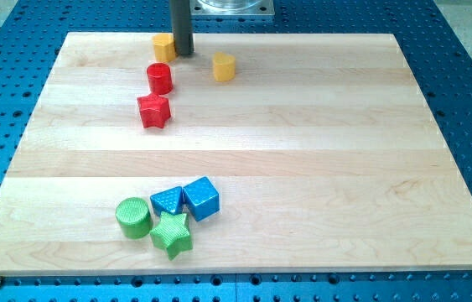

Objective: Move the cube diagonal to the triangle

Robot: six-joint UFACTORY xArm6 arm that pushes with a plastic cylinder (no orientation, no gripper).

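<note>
Camera view: my tip point(184, 54) beside yellow block point(163, 47)

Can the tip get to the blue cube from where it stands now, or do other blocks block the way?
Probably yes. My tip is at the view's top beside a yellow block; the blue cube lies near the bottom. The red cylinder and red star sit slightly left of a straight path.

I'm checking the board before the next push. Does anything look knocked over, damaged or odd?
Nothing stands out. My tip rests beside the yellow block at the view's top; every block sits flat on the wooden board, undamaged.
</note>
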